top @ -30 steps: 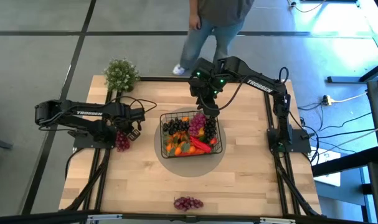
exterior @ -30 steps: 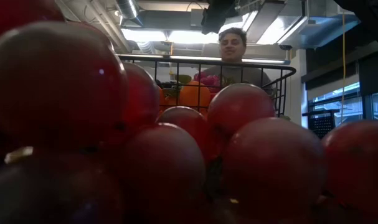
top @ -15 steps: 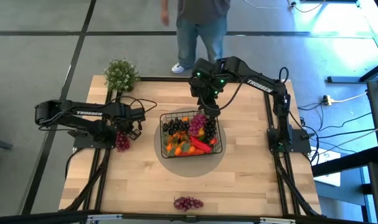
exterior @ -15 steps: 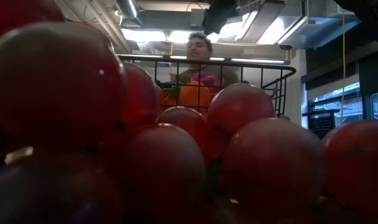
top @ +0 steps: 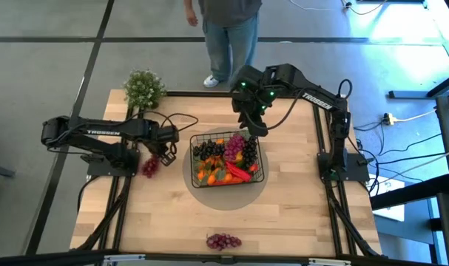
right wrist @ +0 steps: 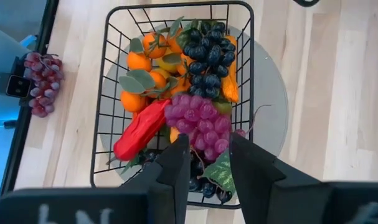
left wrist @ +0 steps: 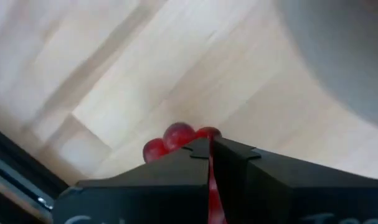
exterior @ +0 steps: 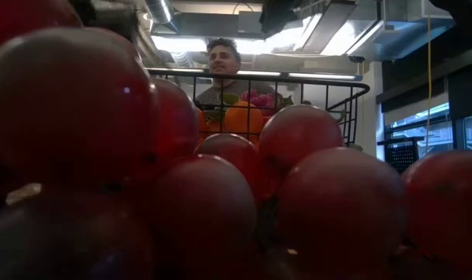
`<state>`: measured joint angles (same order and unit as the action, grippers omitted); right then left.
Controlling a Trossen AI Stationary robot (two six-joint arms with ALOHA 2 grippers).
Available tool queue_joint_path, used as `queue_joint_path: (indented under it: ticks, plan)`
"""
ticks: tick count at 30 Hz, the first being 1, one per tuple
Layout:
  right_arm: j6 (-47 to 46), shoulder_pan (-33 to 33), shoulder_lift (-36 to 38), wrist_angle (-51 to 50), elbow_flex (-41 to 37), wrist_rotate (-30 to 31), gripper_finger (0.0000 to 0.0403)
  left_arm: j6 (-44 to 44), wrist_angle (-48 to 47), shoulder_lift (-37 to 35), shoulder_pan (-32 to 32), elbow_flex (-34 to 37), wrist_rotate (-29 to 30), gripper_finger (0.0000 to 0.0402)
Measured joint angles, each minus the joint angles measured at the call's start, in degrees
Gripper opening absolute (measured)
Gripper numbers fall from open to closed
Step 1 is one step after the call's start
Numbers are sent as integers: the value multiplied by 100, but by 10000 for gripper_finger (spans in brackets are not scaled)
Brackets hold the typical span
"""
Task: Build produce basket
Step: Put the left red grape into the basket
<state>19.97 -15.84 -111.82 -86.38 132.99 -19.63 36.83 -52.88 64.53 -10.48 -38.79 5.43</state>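
The black wire basket [top: 225, 134] stands mid-table on a grey round mat, holding oranges [right wrist: 139, 62], dark grapes [right wrist: 204, 53], a red pepper [right wrist: 142, 127] and pink-purple grapes [right wrist: 198, 121]. My right gripper [right wrist: 208, 146] hovers open above the basket's far side [top: 255, 129] with nothing between its fingers. Left of the basket, my left gripper [top: 159, 158] is shut on a red grape bunch [top: 150, 167]. A second red grape bunch [top: 223, 241] lies at the near edge and fills the low view [exterior: 220, 194]. My left gripper pinches the red grape bunch between its two fingers, red showing in the slit between them [left wrist: 210, 183]. The fingers come from above, pointing steeply down. The grapes [left wrist: 176, 135] hang past the fingertips; whether the bunch's lower end is clear of the table I cannot tell.
A leafy potted plant [top: 144, 89] stands at the far left corner. A person [top: 228, 29] stands beyond the far edge. Bare wood lies between the basket and the near-edge grapes.
My left gripper has gone up and a little toward the basket, and the red bunch has shifted with it and looks shorter from above. My right gripper has drawn slightly up and to the right. The person has stepped toward the left.
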Motion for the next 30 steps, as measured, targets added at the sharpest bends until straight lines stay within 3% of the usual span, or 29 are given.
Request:
queue_joint_path:
  ticks: [6,18,30]
  plan:
    - [2,0,71,-231,0,-15,100,-146,-522,0,268,-904,457,0]
    - [223,-79,97,-375,0,-597,100,-506,-1081,0,678,-2507,1057,1]
    - [219,-168,125,-361,0,-596,100,-352,-1233,-2,620,-2441,1006,0]
